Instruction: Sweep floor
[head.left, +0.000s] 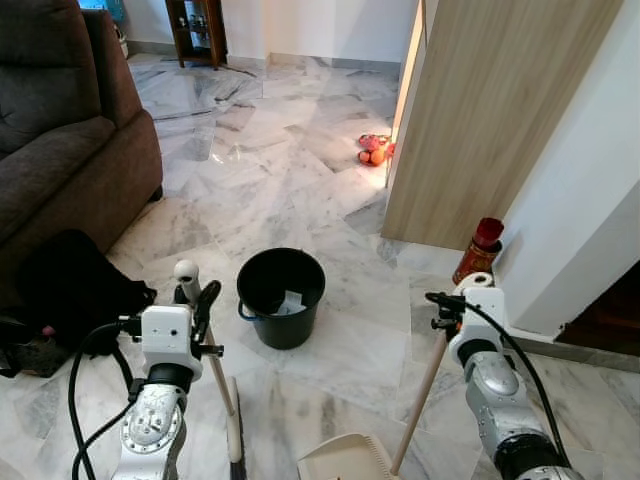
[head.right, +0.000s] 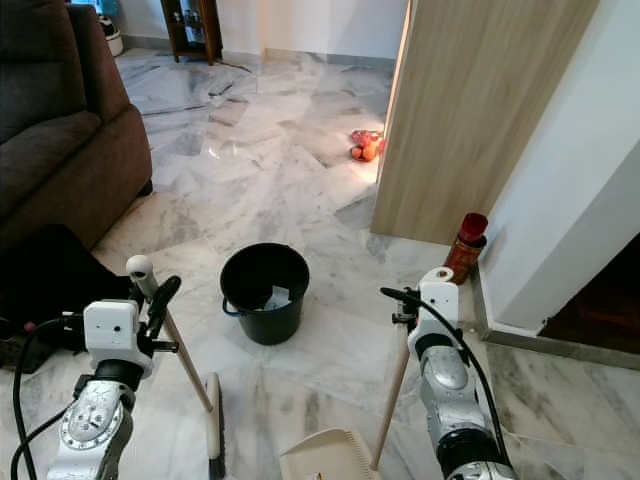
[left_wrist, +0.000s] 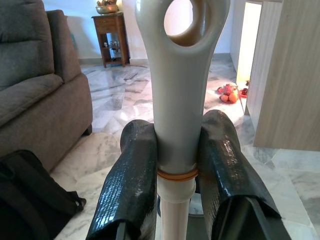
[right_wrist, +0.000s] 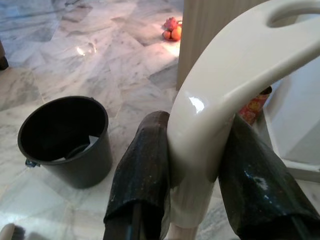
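Note:
My left gripper (left_wrist: 175, 150) is shut on the grey top of the broom handle (left_wrist: 177, 75), just below its hanging hole. The wooden stick slants down to the broom head (head.left: 234, 440) on the marble floor in front of me. My right gripper (right_wrist: 195, 145) is shut on the cream curved handle of the dustpan (right_wrist: 225, 75). Its pole (head.left: 425, 390) runs down to the cream pan (head.left: 345, 462) at the lower edge of the view. A black bucket (head.left: 285, 330) stands between the two arms, slightly ahead, with white paper (head.left: 291, 300) inside.
A brown sofa (head.left: 60, 150) and a black bag (head.left: 70, 285) are on the left. A wooden panel (head.left: 490, 120) and a white wall (head.left: 590, 220) rise on the right, with a red-capped bottle (head.left: 478, 250) at the base. Red and orange objects (head.left: 373, 150) lie farther back.

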